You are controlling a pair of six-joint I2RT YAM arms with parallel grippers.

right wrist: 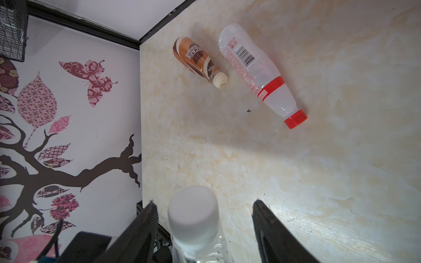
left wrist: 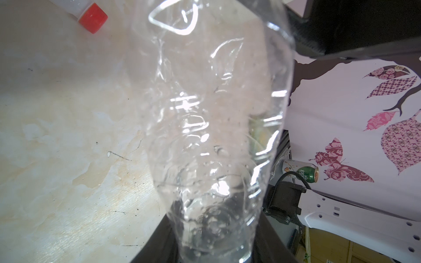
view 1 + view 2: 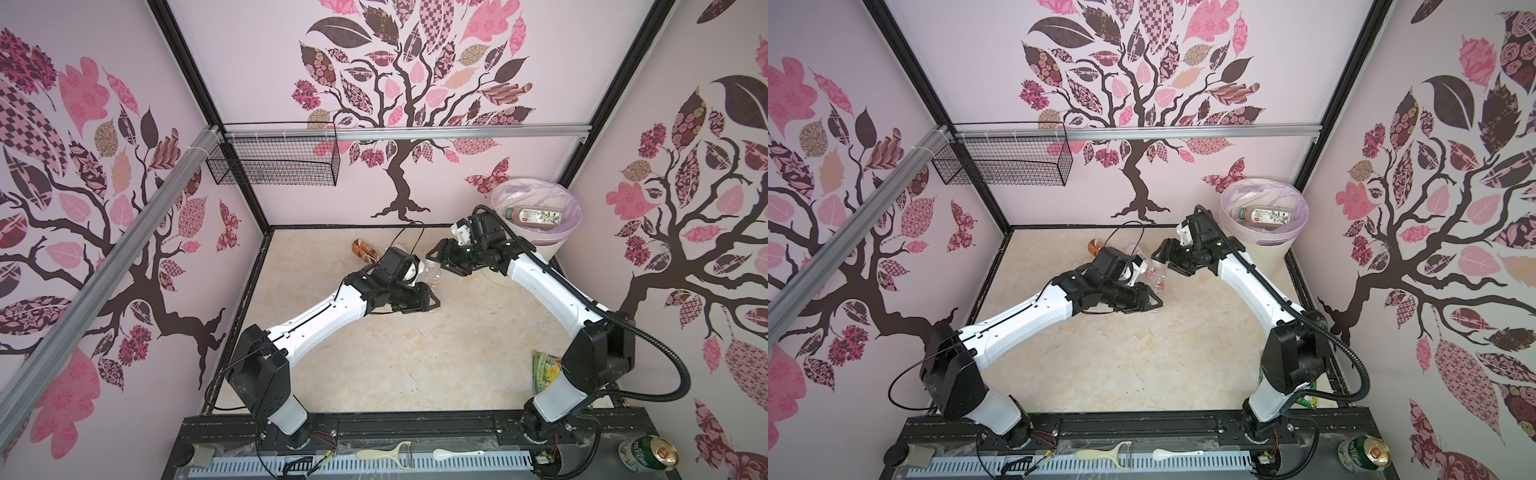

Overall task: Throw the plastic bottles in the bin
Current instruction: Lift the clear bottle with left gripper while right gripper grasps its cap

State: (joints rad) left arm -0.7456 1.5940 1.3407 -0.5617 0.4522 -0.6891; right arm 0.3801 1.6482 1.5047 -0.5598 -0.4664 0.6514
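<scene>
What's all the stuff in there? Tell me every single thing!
table: one, beige marbled, centre
bin: one, cream with lilac liner, far right corner
binned bottle: one, clear with red-and-white label, inside bin
clear bottle: one, see-through, white cap, held over table
red-capped bottle: one, clear with red band, lying on table
brown bottle: one, brown wrap, lying beside red-capped bottle
wire basket: one, black, on back wall
snack bag: one, yellow-green, near right edge
can: one, green, front right
peeler: one, cream, front ledge
spoon: one, white, front ledge
left gripper: one, black, shut on clear bottle
right gripper: one, black, jaws open around its cap
</scene>
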